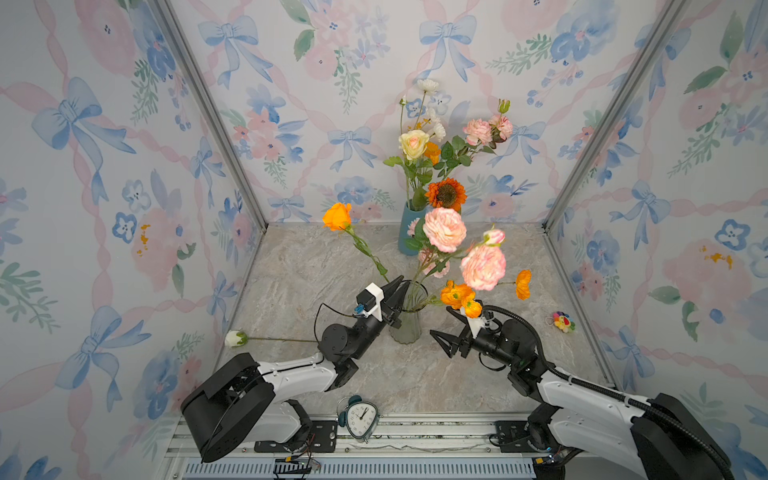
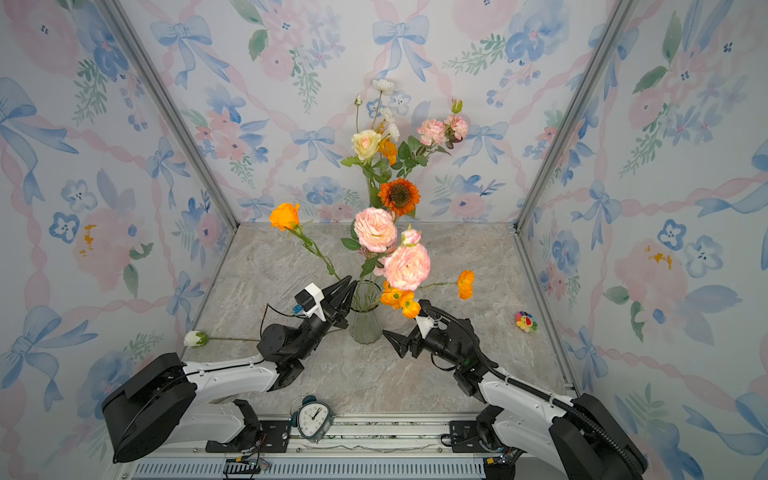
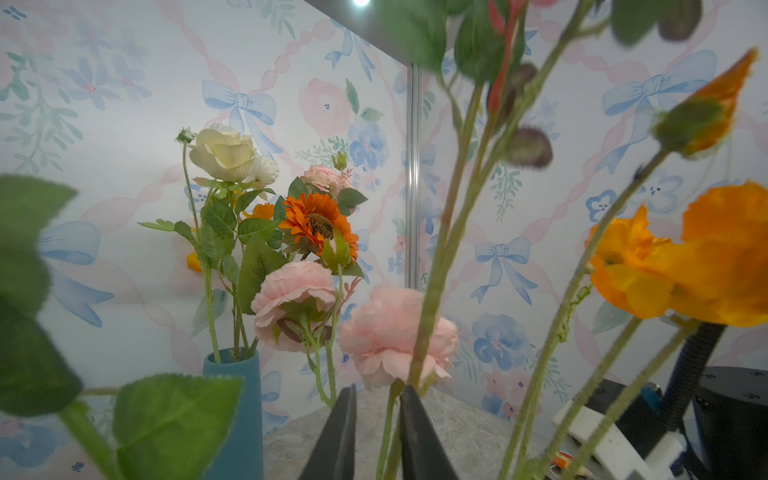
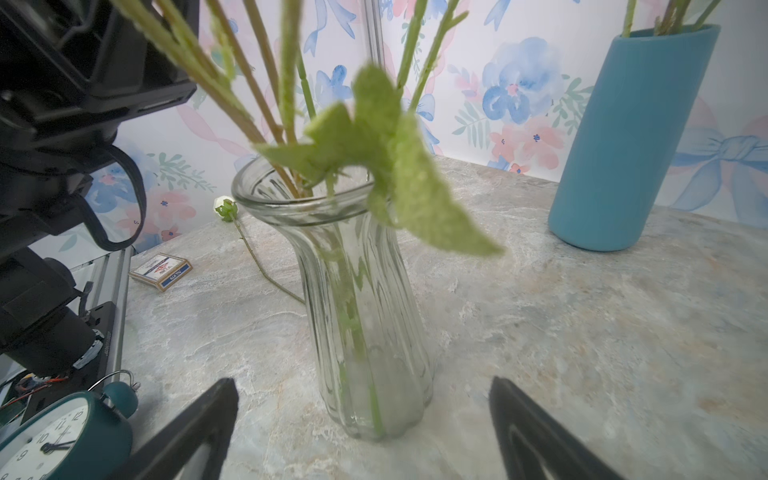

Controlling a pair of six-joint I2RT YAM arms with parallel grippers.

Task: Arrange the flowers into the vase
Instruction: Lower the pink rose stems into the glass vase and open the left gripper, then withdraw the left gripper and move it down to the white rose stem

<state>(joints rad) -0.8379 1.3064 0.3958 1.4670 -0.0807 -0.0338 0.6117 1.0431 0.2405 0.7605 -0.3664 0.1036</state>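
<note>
A clear glass vase (image 1: 405,328) (image 4: 365,311) stands mid-table and holds several flowers: pink blooms (image 1: 444,228) and orange poppies (image 1: 457,295). An orange rose (image 1: 336,216) leans out to the left, and its stem runs down to the vase rim. My left gripper (image 1: 401,284) (image 3: 380,390) is well above that rim, among the stems. Its jaws are slightly apart, with a green stem (image 3: 386,428) between them and a gap beside it. My right gripper (image 1: 439,343) (image 4: 363,386) is wide open and empty, beside the upper part of the vase. One white bud flower (image 1: 235,338) lies on the table at the left.
A blue vase (image 1: 409,232) (image 4: 623,145) at the back wall holds a sunflower (image 1: 446,194), a cream rose and pink blooms. An alarm clock (image 1: 360,417) stands at the front edge. A small plush toy (image 1: 563,321) lies at the right, and a card box (image 4: 161,270) at the left.
</note>
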